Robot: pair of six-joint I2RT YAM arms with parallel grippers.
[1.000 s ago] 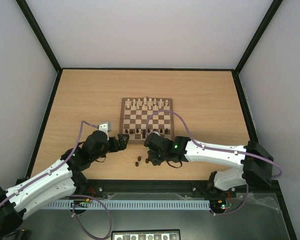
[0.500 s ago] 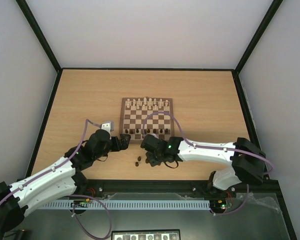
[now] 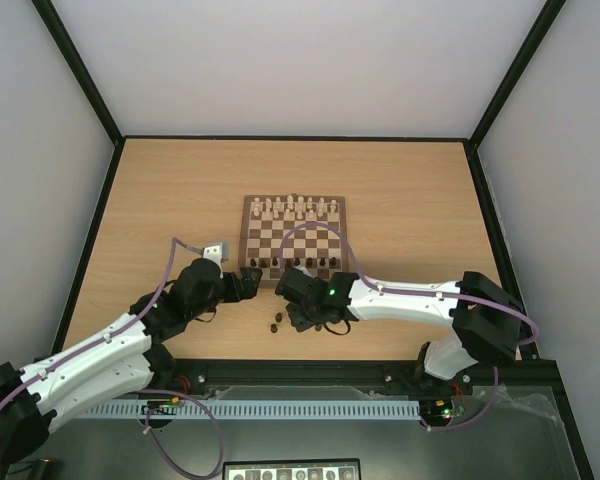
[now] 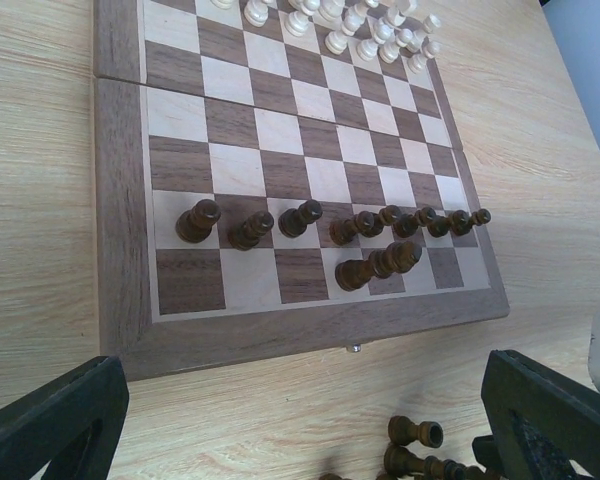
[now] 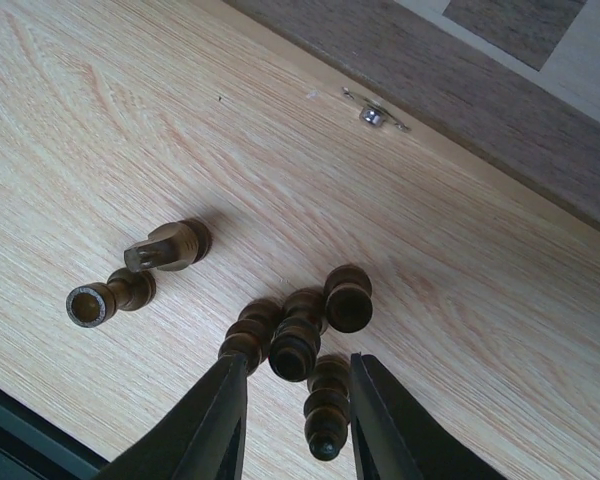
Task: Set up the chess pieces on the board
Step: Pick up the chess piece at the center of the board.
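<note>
Wooden table [image 3: 180,200], board [image 4: 280,130] with chess pieces [image 4: 300,217]; left tool [image 4: 305,415] released, right tool [image 5: 300,372] astride loose ones, grip unclear.

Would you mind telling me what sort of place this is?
Likely a robotics lab cell: a wooden table boxed in by plain white walls, with a chessboard laid out.

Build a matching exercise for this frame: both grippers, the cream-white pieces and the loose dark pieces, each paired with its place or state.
Things
1. cream-white pieces
2. loose dark pieces
3. left gripper
4. right gripper

Places and states
A. jaws either side of a standing dark piece
B. on the table, just off the near edge of the board
C. jaws wide apart, holding nothing
D. ranked along the board's far edge

Pairs: 1-D, 2-B, 3-C, 4-A
</note>
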